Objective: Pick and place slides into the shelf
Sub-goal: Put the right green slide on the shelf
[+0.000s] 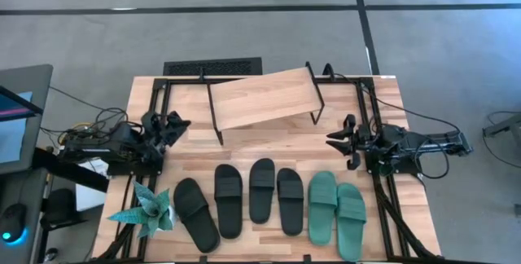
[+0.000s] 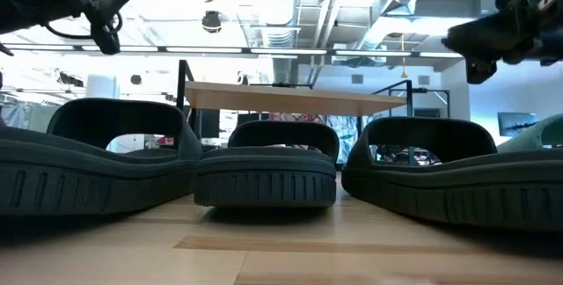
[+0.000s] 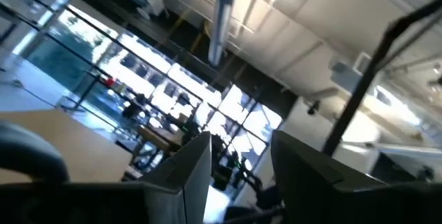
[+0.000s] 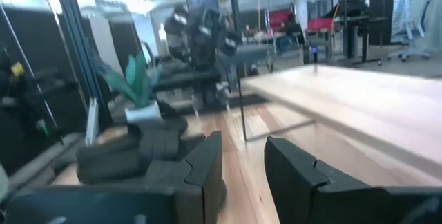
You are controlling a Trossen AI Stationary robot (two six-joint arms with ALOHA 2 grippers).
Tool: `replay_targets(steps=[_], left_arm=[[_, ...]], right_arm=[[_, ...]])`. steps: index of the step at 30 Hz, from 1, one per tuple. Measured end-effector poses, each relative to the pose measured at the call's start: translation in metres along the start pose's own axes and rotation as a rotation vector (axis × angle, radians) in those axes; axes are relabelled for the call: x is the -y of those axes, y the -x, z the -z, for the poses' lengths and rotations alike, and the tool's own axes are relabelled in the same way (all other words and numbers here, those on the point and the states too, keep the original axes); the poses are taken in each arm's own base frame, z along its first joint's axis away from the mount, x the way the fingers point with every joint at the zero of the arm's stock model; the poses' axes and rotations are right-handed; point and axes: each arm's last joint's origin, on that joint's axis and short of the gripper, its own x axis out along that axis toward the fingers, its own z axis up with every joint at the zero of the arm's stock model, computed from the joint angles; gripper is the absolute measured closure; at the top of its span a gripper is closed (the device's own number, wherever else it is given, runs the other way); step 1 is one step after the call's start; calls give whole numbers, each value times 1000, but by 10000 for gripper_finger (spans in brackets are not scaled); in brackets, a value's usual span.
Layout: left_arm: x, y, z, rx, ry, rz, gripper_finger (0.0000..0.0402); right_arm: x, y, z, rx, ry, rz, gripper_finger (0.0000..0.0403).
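Note:
Several black slides (image 1: 228, 200) and two teal green slides (image 1: 335, 213) lie in a row, soles down, on the near half of the wooden table. The shelf (image 1: 264, 97), a slanted light wood plank on thin black legs, stands at the far middle. My left gripper (image 1: 175, 125) hovers open at the table's left edge, tipped upward. My right gripper (image 1: 338, 140) hovers open at the right edge, pointing level toward the table's middle. In the wrist views nothing lies between the left gripper's (image 3: 238, 169) or the right gripper's (image 4: 243, 162) fingers. The low view shows the black slides' (image 2: 264, 166) heels up close.
A green potted plant (image 1: 146, 213) stands at the near left corner, beside the leftmost black slide. A black metal frame (image 1: 156, 93) borders the table's sides. Bare tabletop (image 1: 277, 142) lies between the shelf and the row of slides.

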Motion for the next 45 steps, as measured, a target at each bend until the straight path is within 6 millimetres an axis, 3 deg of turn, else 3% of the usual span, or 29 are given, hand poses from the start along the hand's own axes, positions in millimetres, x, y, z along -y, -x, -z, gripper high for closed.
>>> replay_targets(steps=[8,12,17,21,28,36,40,45], left_arm=[[3,0,-19,217,-20,-185,262],[8,-1,-23,228,-59,-92,262],[27,-8,-44,198,-109,25,262],[45,-28,-61,100,-196,69,262],[77,-96,-82,-83,-441,63,262],[105,-160,-105,-113,-648,-24,262],[109,-170,-108,-234,-605,-44,262],[107,-173,-100,-392,-585,-29,262]], right_arm=[[-2,3,-23,237,-354,-66,305],[-2,6,-33,340,-447,-77,305],[3,8,-41,436,-476,49,305],[2,12,-50,522,-499,25,305],[-4,22,-82,703,-398,-123,305],[-23,-1,-156,459,-108,-206,305],[-35,-22,-189,140,4,-185,305],[-47,-41,-213,-242,28,-130,305]])
